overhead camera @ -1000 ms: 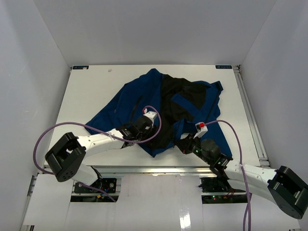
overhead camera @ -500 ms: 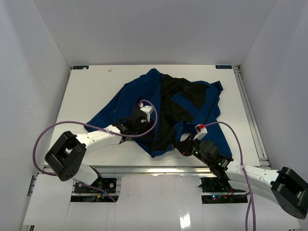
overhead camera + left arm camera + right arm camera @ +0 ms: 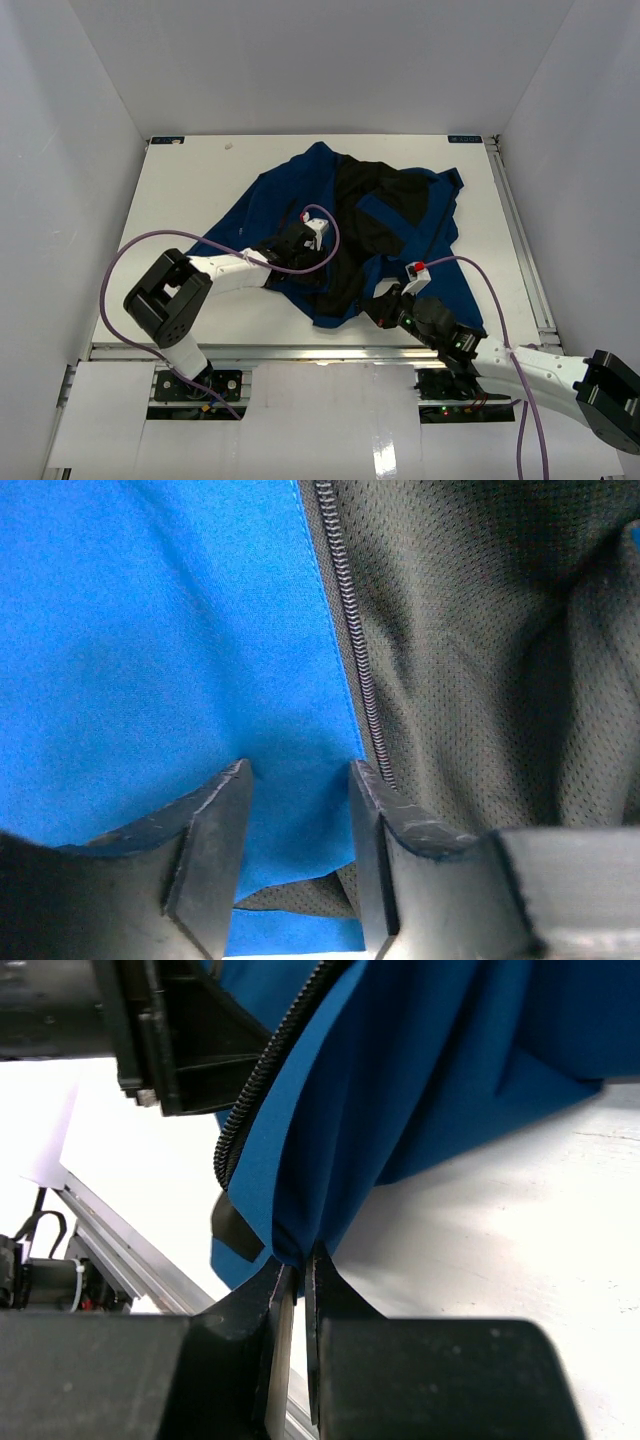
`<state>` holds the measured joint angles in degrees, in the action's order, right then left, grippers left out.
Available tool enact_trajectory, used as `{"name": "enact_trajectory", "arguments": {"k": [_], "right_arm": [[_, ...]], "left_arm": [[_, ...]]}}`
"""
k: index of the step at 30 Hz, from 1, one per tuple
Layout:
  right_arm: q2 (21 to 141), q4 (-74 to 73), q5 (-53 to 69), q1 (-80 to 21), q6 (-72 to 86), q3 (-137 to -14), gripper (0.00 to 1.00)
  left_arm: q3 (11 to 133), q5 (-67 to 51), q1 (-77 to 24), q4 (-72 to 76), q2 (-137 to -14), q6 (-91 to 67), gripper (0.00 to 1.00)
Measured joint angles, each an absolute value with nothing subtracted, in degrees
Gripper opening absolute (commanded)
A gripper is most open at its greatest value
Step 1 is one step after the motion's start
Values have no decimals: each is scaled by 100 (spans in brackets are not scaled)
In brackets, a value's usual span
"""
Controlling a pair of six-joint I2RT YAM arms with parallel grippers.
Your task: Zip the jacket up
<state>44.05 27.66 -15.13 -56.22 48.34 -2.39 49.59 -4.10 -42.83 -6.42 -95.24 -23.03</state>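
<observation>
No text, number or sign is readable; the small tags (image 3: 168, 140) at the table (image 3: 200, 180) corners are blurred

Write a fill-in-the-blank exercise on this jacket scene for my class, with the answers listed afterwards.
1. The jacket lies spread on the table, showing an inner lining coloured ____.
2. The right end effector is pinched shut on a fold of the jacket's ____ fabric.
3. The left end effector is ____, sitting on blue fabric just beside the zipper teeth.

Missing words: black; blue; open.
</observation>
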Motion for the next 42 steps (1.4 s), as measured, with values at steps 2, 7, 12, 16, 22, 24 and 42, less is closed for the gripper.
{"name": "enact_trajectory", "arguments": {"k": [2, 7, 12, 16, 22, 24, 42], "right_arm": [[4371, 2730, -1531, -5633, 4844, -239, 8], [4368, 2673, -1567, -5638, 4851, -239, 8], [4346, 2672, -1596, -5638, 4851, -239, 8], [4348, 2672, -1605, -5654, 4849, -239, 8], [4372, 2676, -1640, -5677, 4849, -239, 8], [4423, 2690, -1643, -5677, 4849, -239, 8], [4217, 2711, -1655, -5714, 4830, -239, 8]], "left_arm": [[4980, -459, -4283, -581, -9604, -2307, 20], [4989, -625, -4261, -490, -9694, -2375, 0], [4983, -672, -4167, -558, -9673, -2475, 0], [4754, -698, -3951, -760, -9198, -2580, 21], [4654, -996, -3803, -885, -8308, -2625, 59], [4654, -1105, -3864, -918, -8281, -2629, 61], [5215, -1362, -4222, -967, -9704, -2874, 63]]}}
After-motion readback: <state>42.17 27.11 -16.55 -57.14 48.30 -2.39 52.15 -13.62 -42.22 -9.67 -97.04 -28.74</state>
